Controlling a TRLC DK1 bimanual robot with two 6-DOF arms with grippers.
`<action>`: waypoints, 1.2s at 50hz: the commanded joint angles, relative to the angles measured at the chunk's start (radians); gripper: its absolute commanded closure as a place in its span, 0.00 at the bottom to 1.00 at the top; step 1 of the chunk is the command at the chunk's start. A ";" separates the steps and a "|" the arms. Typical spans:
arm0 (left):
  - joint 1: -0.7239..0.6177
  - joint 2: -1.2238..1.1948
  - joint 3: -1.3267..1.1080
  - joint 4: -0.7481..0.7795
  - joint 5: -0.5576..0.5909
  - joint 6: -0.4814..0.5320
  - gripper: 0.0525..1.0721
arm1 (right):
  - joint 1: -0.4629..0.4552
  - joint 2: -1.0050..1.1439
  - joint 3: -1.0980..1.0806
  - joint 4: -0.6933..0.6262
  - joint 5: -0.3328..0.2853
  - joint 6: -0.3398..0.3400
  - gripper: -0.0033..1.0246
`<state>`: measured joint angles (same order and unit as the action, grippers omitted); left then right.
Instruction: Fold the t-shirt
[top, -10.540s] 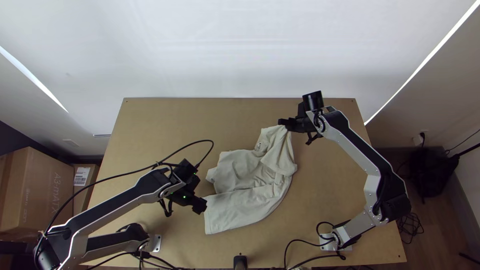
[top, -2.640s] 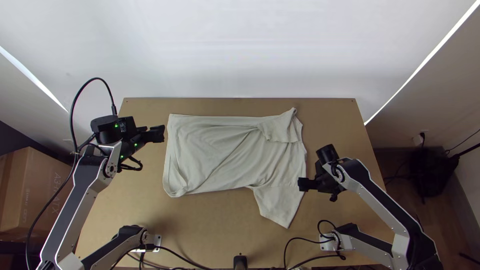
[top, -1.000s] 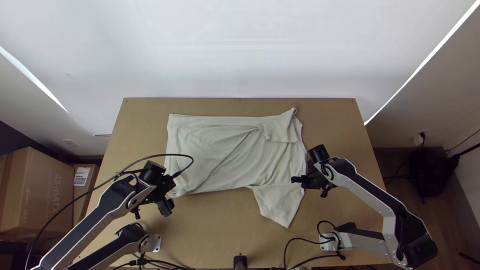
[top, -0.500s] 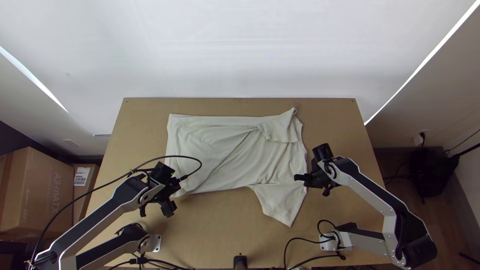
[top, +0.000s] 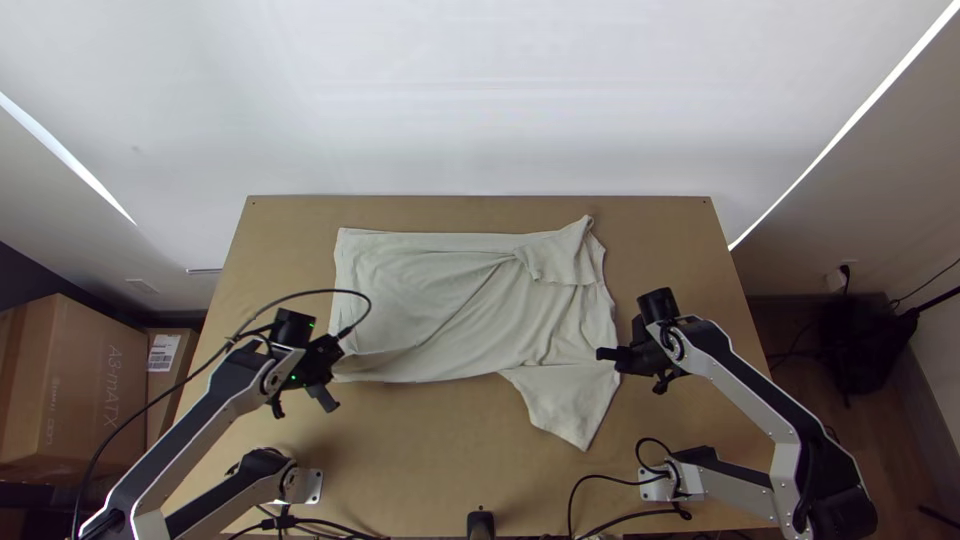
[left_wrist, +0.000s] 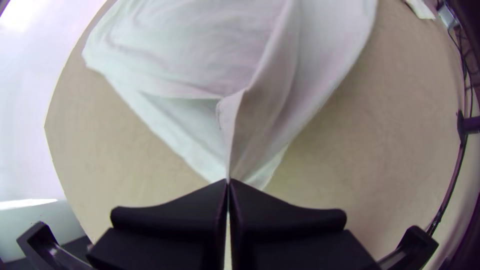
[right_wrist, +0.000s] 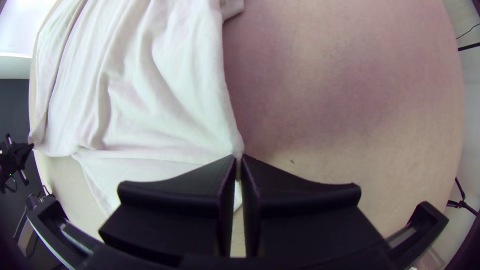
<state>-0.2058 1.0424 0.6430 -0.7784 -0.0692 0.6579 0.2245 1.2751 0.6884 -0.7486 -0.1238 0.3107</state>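
By the left gripper (top: 326, 400), near the table's left side, the t-shirt (top: 450, 310) is gripped at a lower corner; in the left wrist view the cloth is seen pinched between the closed fingertips and drawn up from them into a ridge. By the right gripper (top: 602, 354), the shirt's edge is held close to the near sleeve (top: 562, 400). In the right wrist view a narrow bit of cloth is seen squeezed between the pads, and the left gripper is picked out far off, near the shirt's other end.

In the top view the whole lie is given: the body is spread across the middle of the wooden table (top: 430, 480), creased aslant, with a flap (top: 560, 262) turned over at the far right. Beyond the table, at the left, a cardboard box (top: 75, 380) is seen.
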 joint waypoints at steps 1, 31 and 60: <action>0.103 -0.005 0.030 -0.013 0.040 0.059 0.97 | -0.034 -0.029 -0.032 -0.006 0.004 -0.047 0.98; 0.166 -0.053 0.224 0.080 0.263 -0.402 0.97 | 0.035 -0.171 0.181 -0.008 0.003 -0.053 0.98; 0.230 0.194 0.531 0.255 0.243 -0.584 0.97 | -0.048 0.125 0.726 -0.017 0.003 -0.067 0.98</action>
<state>0.0116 1.1820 1.0794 -0.5438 0.1795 0.1181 0.1967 1.3365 1.3121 -0.7647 -0.1276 0.2531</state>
